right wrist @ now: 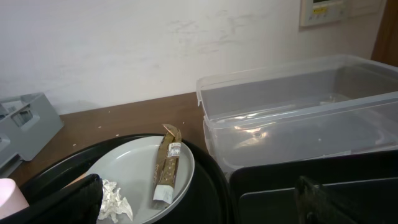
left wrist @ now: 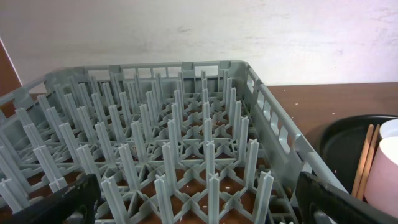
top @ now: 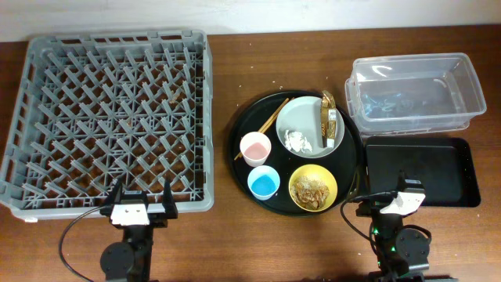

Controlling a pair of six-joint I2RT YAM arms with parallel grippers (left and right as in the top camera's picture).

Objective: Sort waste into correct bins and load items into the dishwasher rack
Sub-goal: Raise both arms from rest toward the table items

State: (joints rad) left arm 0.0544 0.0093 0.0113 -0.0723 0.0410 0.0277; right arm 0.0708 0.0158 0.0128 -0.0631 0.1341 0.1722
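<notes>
Brown-gold wrapper lengthwise front-to-back on plate, chopsticks diagonal, apparently paired

1. A brown wooden table carries everything, its grain running left to right.
2. The big grey dishwasher rack sits flat on the left part, taking up most of that side.
3. A large round black tray rests on the wood just right of the rack, a strip of bare table between them.
4. At the far right stands the clear tub; the shallow black tray lies just in front of it.
5. A few pale specks dot the wood behind the round tray.
</notes>
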